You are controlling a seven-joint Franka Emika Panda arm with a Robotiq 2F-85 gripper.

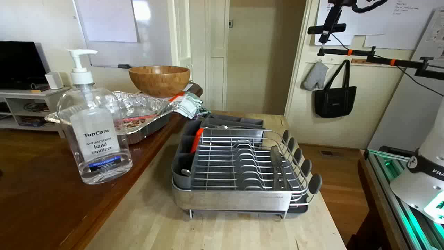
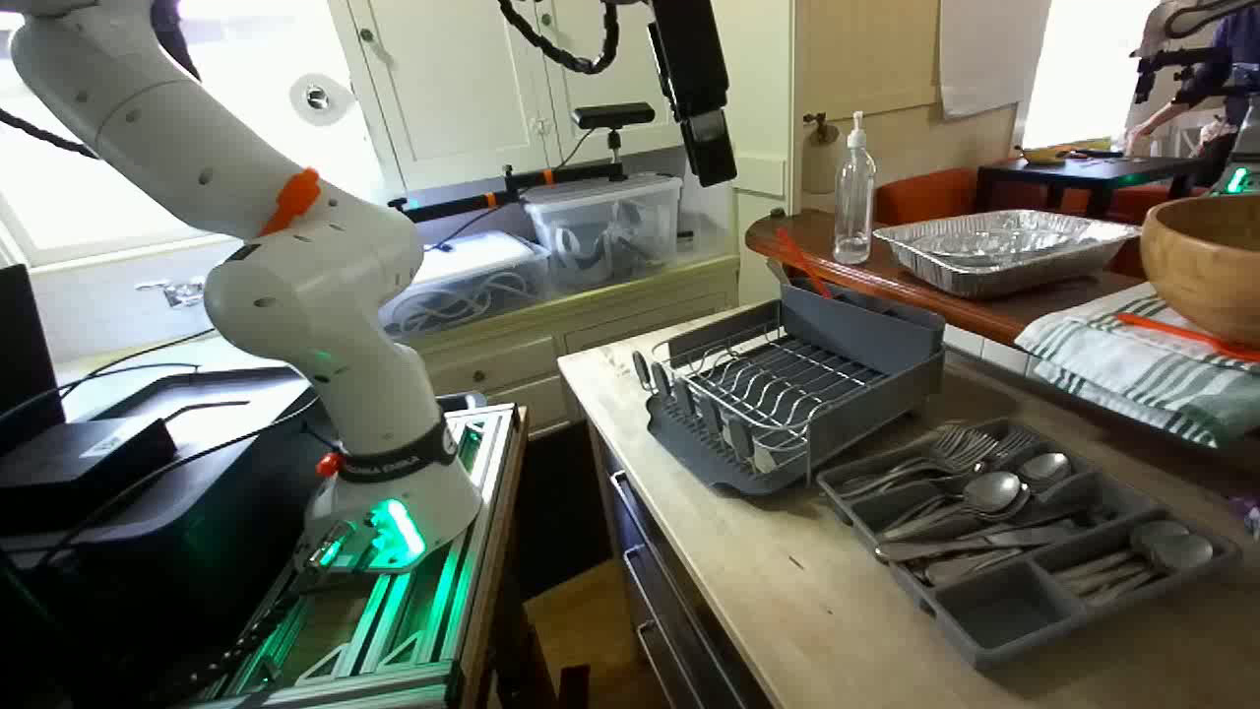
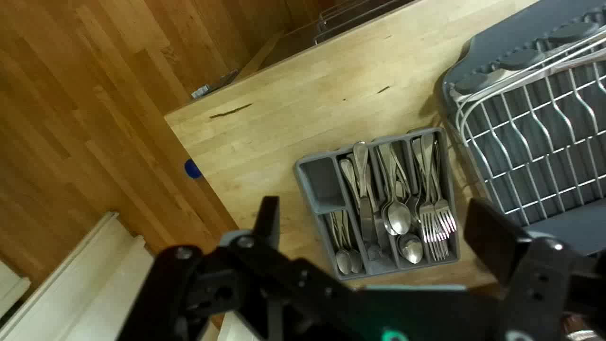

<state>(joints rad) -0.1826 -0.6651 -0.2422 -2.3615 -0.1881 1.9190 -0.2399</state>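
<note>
Hanging well above the desk (image 3: 284,113), my claw (image 3: 375,215) has its two dark fingers (image 3: 269,222) spread wide, and I have hold of nothing. In the wrist view the tray (image 3: 324,182) shows in the gap between them, down on the wood, set in from the corner where the desk's drawer-side long edge meets a short edge. It lies slightly askew to both edges.

It is matt grey, low-walled and nearly rectangular, split by upright dividers. The square compartment closest to that corner shows a smooth grey floor; the one next to it, farther from the drawer side, carries small spoons (image 3: 343,261). Then come long compartments: knives (image 3: 366,218) with dull blades, larger spoons (image 3: 398,218) with bright bowls, and forks (image 3: 427,213), some tines catching a pinkish glare. Most handles point toward the drawer-side edge, crossing and overlapping, and one knife's handle reaches onto the rim.

Just beside the tray, farther from that short edge, stands the rack (image 1: 236,200), a steel frame over a grey base; two flat metal utensils (image 1: 275,165) lie in it, and a red handle (image 1: 196,140) leans at its side. Along the desk's other long edge runs a brown table (image 1: 79,205) with the bottle (image 1: 97,135), foil pan (image 2: 984,281), towel (image 2: 1112,345) and bowl (image 2: 1206,256).
</note>
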